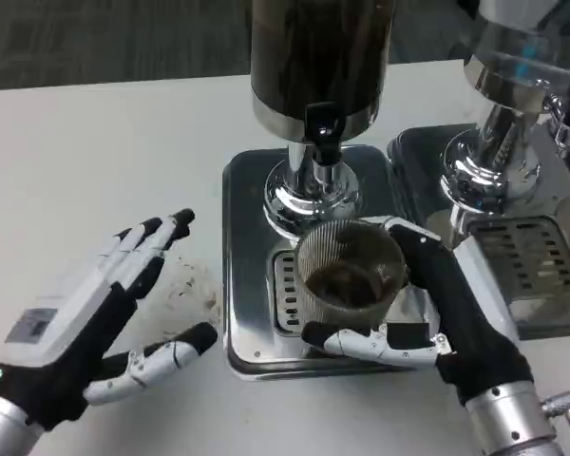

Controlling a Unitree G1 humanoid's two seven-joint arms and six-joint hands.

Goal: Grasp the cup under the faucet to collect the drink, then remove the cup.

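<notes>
A clear ribbed cup (350,275) with dark drink at its bottom is held over the drip tray (256,323) of the dispenser, just in front of the black faucet (321,128). My right hand (435,318) wraps around the cup from the right, thumb across its near side and fingers behind its far rim. The dark drink tank (318,57) rises above on a chrome pedestal. My left hand (104,304) hovers over the table left of the tray, fingers spread, holding nothing.
A second chrome dispenser (513,114) with its own grated drip tray (532,256) stands close on the right of my right hand. Brown drips (195,285) stain the white table beside the tray. Bare table stretches to the left.
</notes>
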